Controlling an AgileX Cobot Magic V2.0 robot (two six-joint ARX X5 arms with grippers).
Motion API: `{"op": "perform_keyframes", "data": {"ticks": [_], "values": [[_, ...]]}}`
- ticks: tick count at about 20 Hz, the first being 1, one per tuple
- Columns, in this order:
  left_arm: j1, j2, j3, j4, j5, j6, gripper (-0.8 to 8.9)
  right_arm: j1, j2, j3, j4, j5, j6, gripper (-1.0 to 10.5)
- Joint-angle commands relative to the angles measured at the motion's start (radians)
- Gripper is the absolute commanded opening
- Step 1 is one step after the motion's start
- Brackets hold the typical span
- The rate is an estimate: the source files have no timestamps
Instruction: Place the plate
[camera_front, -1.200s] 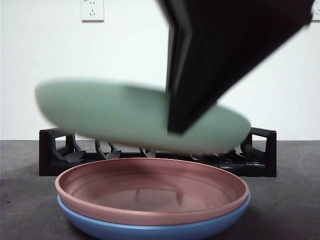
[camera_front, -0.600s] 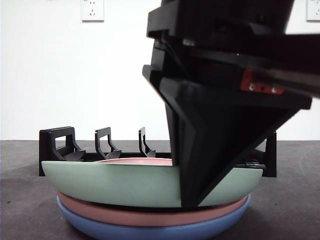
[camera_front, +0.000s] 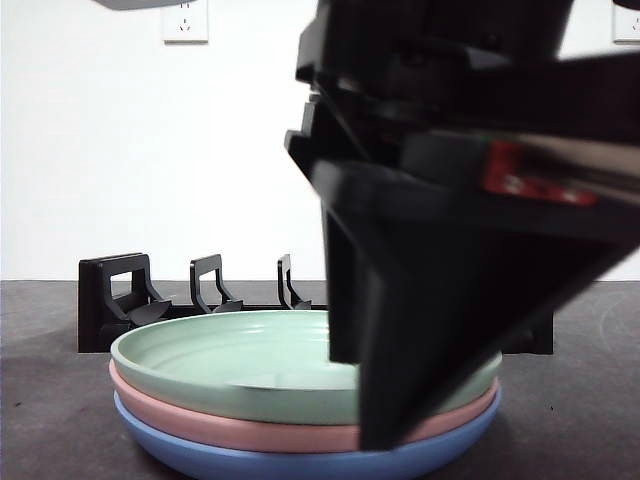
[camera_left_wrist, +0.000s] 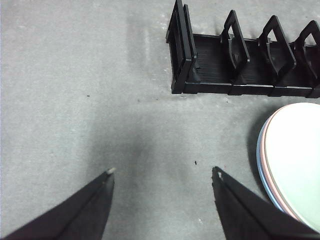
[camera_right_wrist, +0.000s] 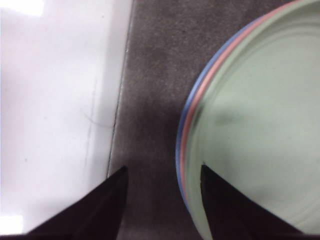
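Green plate (camera_front: 250, 365): lies flat and face up, topmost of the stack, on the pink plate (camera_front: 240, 432), which sits in the blue plate (camera_front: 260, 462); round, so no long axis.
Rack (camera_front: 130, 300): on the worktop (camera_left_wrist: 75, 100) just behind the stack; its right part is hidden by the arm.
Right gripper (camera_right_wrist: 162, 172): fingers spread, astride the stack's rim, holding nothing.
Left gripper (camera_left_wrist: 162, 172): fingers apart and empty, beside the stack, near the rack's end.
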Motion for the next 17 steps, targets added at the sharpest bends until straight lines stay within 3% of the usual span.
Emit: {"op": "perform_keyframes", "data": {"ticks": [1,5,11,17], "values": [[0.0,0.001,0.013,0.012,-0.004,0.003,3.12,-0.017,-0.04,0.023,0.076,0.005,0.116,2.4],[0.0,0.001,0.013,0.031,-0.004,0.0,3.12,-0.195,-0.151,0.021,0.216,0.047,0.251,2.4],[0.0,0.001,0.013,0.059,-0.004,0.0,3.12,-0.523,-0.36,-0.013,0.219,0.053,0.284,2.3],[0.0,0.001,0.013,0.059,-0.004,0.0,3.12,-0.728,-0.577,-0.114,0.21,0.053,0.299,2.3]]}}
